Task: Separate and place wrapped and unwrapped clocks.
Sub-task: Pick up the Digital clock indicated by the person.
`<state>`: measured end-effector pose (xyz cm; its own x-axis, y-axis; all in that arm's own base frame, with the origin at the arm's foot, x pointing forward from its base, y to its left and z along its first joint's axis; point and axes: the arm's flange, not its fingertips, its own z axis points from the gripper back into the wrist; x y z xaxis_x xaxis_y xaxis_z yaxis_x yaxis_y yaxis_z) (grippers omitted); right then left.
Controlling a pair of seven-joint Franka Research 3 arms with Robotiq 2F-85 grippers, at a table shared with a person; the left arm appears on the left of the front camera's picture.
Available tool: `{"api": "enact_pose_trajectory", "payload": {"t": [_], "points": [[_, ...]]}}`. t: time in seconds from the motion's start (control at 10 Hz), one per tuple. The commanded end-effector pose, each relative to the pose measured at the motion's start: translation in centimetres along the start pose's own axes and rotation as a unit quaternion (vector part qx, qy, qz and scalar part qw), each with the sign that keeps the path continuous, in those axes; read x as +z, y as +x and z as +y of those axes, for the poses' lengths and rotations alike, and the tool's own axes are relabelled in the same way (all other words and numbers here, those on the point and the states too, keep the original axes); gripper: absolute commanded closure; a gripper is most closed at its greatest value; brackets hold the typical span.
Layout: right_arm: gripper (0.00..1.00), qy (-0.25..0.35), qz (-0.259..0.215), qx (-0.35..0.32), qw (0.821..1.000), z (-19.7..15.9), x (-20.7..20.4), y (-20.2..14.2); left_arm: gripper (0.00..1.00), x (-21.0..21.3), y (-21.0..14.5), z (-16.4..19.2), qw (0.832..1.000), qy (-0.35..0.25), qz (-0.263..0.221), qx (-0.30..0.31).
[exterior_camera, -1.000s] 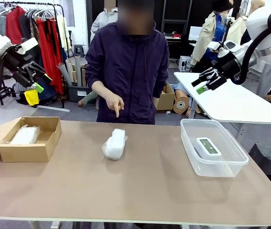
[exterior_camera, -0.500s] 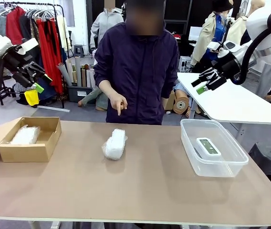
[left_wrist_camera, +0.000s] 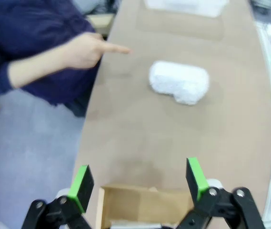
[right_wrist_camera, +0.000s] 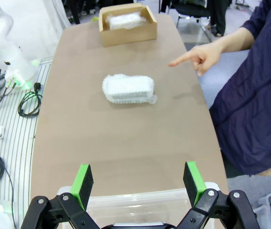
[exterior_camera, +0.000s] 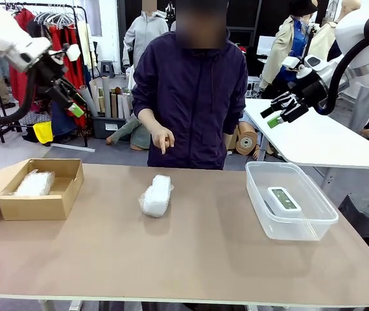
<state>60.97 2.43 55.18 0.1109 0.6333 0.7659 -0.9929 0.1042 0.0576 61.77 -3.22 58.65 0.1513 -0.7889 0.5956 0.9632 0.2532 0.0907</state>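
While the big brown counter [exterior_camera: 203, 259] is stretching from side to side, a person [exterior_camera: 194, 91] in a dark jacket is standing at its far side. The person's hand [exterior_camera: 163, 139] is pointing down at the middle. A brown cardboard box [exterior_camera: 41, 206] is sitting at the left end, and a clear plastic tub [exterior_camera: 301, 228] is sitting at the right end. The left fingers [exterior_camera: 75, 109] are hanging high over the box, wide apart and holding nothing. The right fingers [exterior_camera: 274, 120] are hanging high over the tub, also wide apart and holding nothing. One wrapped clock [exterior_camera: 156, 195] is lying in the middle of the counter. A second wrapped clock [exterior_camera: 34, 183] is lying inside the box. The bare white clock [exterior_camera: 283, 199] is lying flat inside the tub.
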Motion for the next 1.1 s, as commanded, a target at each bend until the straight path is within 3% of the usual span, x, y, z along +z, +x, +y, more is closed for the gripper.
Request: {"api": "enact_pose_trajectory", "payload": {"t": [0.0, 0.4, 0.5, 0.6, 0.7, 1.0], "points": [[0.00, 0.000, 0.001, 0.003, 1.000, 0.3, 0.0, 0.2, 0.00, -2.1, 2.2, -2.1, 0.993, 0.045, 0.077, 0.084], [0.00, 0.000, 0.001, 0.003, 1.000, 0.3, 0.0, 0.2, 0.00, -6.7, 3.4, -3.2, 0.961, 0.139, 0.164, 0.176], [0.00, 0.000, 0.001, 0.003, 1.000, 0.3, 0.0, 0.2, 0.00, -7.7, 3.5, -3.4, 0.959, 0.143, 0.159, 0.185], [0.00, 0.000, 0.001, 0.003, 1.000, 0.3, 0.0, 0.2, 0.00, -8.0, 3.8, -3.5, 0.968, 0.121, 0.127, 0.178], [0.00, 0.000, 0.001, 0.003, 1.000, 0.3, 0.0, 0.2, 0.00, -7.2, 3.4, -2.8, 0.965, 0.137, 0.153, 0.165], [0.00, 0.000, 0.001, 0.003, 1.000, 0.3, 0.0, 0.2, 0.00, -7.2, 3.4, -2.8, 0.965, 0.137, 0.153, 0.165]]}}
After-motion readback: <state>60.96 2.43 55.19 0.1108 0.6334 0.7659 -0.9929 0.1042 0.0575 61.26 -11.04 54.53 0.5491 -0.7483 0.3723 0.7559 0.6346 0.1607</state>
